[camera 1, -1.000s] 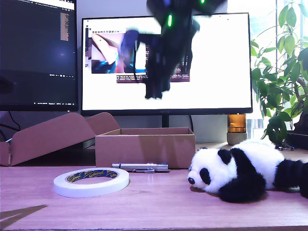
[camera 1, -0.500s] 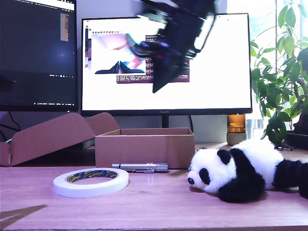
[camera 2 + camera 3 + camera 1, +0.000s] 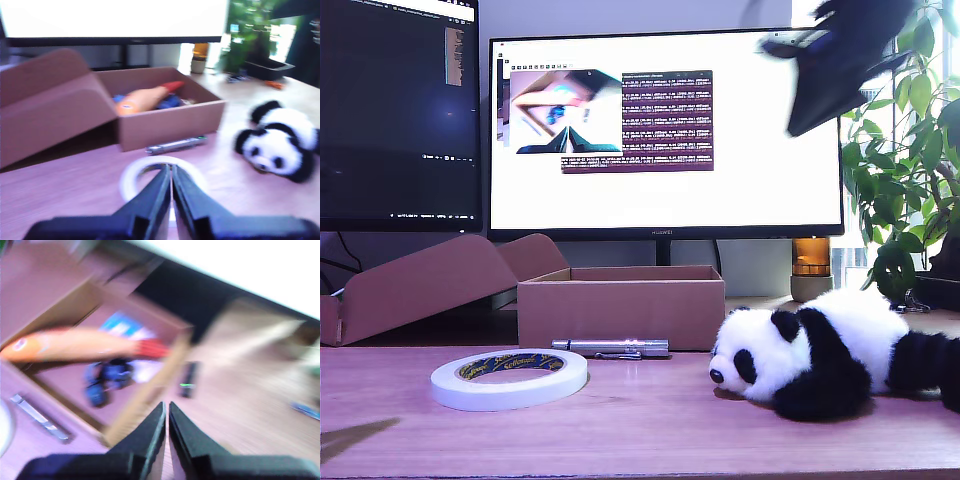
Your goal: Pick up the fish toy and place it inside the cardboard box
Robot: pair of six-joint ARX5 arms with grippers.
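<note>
The fish toy, orange-headed with a red tail, lies inside the brown cardboard box; the second wrist view also shows the fish toy slanting across the box. In the exterior view the box stands mid-table and its front wall hides the fish. My first gripper is shut and empty, low over the tape roll in front of the box. My second gripper is shut and empty, high above the box's corner. A blurred dark arm hangs at the exterior view's upper right.
A panda plush lies at the exterior view's right. A white tape roll and a silver pen lie before the box. A slanted cardboard piece is at the exterior view's left. Dark blue items share the box. A plant stands behind.
The dark arm swung from above the box's middle to the exterior view's upper right. Nothing on the table moved.
</note>
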